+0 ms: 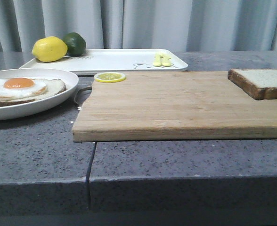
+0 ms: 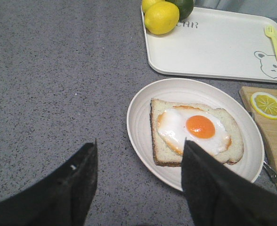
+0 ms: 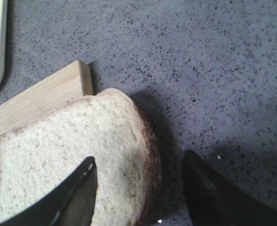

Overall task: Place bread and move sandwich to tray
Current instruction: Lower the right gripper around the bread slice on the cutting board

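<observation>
One bread [image 1: 263, 82] slice lies at the wooden cutting board's [image 1: 176, 106] three o'clock edge. One sandwich [image 2: 197, 132], toast under a fried egg, sits on the round plate [image 2: 143, 106]. The tray [image 2: 214, 47], at the plate's twelve o'clock, reads "AR" and carries a lemon [image 2: 161, 18], an avocado [image 1: 75, 43] and yellow cutlery [image 1: 161, 60]. One lemon slice [image 1: 109, 76] rests on the board. The left gripper [image 2: 138, 165] and right gripper [image 3: 138, 181] both stand partly open, holding nothing.
</observation>
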Tool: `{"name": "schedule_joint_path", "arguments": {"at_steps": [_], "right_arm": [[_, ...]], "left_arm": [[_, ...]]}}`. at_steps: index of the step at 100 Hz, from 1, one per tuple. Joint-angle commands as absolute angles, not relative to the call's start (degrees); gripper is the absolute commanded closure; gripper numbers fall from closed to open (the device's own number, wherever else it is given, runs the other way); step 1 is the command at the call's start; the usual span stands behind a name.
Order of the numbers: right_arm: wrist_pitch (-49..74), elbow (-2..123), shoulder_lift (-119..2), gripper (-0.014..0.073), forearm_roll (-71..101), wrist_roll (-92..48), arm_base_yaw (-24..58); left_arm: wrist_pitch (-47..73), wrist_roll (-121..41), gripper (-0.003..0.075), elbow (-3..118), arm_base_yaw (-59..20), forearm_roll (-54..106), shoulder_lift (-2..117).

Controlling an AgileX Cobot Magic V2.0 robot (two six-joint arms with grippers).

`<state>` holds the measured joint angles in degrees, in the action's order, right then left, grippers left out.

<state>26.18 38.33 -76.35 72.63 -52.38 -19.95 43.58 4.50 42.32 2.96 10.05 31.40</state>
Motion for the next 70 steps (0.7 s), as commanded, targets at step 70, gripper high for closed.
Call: {"name": "schedule_joint_path", "arguments": {"at_steps": [70], "right_arm": [[32.7, 40.2, -81.4, 0.0176, 83.7, -59.8, -20.4]], "left_arm": [[39.8, 5.0, 0.0355, 44.1, 2.7, 11.0, 32.0]]}}
